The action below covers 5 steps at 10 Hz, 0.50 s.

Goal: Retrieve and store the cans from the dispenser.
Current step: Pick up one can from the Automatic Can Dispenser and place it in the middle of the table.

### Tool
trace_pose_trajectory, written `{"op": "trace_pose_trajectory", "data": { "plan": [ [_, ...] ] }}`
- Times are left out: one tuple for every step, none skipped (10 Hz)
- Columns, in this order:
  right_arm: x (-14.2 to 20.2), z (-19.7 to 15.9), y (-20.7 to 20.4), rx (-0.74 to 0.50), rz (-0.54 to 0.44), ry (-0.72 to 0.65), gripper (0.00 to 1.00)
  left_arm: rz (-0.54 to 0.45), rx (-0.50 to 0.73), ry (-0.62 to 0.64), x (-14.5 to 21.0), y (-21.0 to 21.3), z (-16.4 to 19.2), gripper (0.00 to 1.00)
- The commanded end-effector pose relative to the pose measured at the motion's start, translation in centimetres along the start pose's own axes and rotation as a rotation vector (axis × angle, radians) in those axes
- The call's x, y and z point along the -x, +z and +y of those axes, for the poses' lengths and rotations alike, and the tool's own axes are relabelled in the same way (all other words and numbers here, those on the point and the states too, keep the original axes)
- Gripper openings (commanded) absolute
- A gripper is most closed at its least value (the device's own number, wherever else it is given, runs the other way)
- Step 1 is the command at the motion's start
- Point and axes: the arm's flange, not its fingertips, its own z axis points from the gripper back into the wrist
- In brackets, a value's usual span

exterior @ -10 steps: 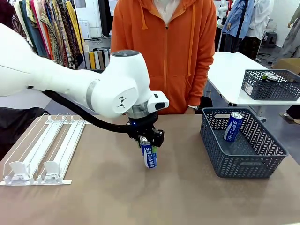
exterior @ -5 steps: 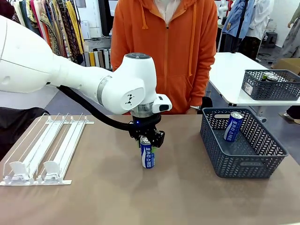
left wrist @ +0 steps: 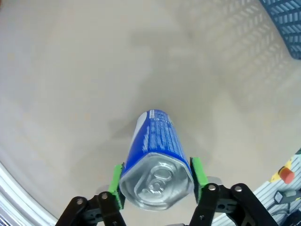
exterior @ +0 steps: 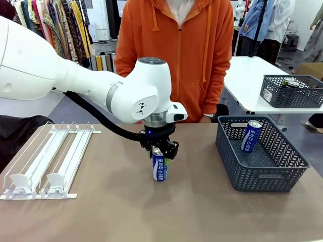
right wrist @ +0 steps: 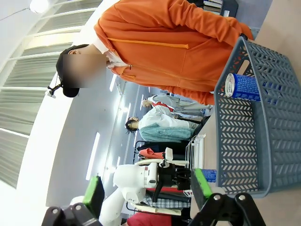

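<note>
Blue can [exterior: 159,168] top visible between left hand [exterior: 159,153] pads.

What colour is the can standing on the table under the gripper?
Blue with white lettering and a silver top; the can shows best in the left wrist view.

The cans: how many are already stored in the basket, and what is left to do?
Done: one blue can leans inside the basket, and the dispenser rails hold no cans. In hand: a second blue can stands upright on the table, the left gripper around its top, pads barely apart from it. Left: carrying this can to the basket.
</note>
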Motion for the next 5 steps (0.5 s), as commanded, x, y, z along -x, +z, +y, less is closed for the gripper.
{"op": "trace_pose_trajectory", "data": {
  "plan": [
    [0.1, 0.5, 0.1, -0.002, 0.008, -0.013, 1.00, -0.038, -0.042, 0.017, 0.3, 1.1, -0.1, 1.00],
    [0.1, 0.5, 0.1, -0.002, 0.008, -0.013, 1.00, -0.061, -0.061, 0.024, 0.5, 2.0, -0.1, 1.00],
    [0.1, 0.5, 0.1, -0.002, 0.008, -0.013, 1.00, -0.107, -0.077, 0.043, 1.4, 4.1, -0.1, 1.00],
    [0.1, 0.5, 0.1, -0.002, 0.008, -0.013, 1.00, -0.166, -0.070, 0.050, 2.3, 6.4, 0.0, 1.00],
    [0.1, 0.5, 0.1, -0.002, 0.008, -0.013, 1.00, -0.254, -0.059, 0.054, 4.0, 10.0, 0.3, 1.00]
  ]
}}
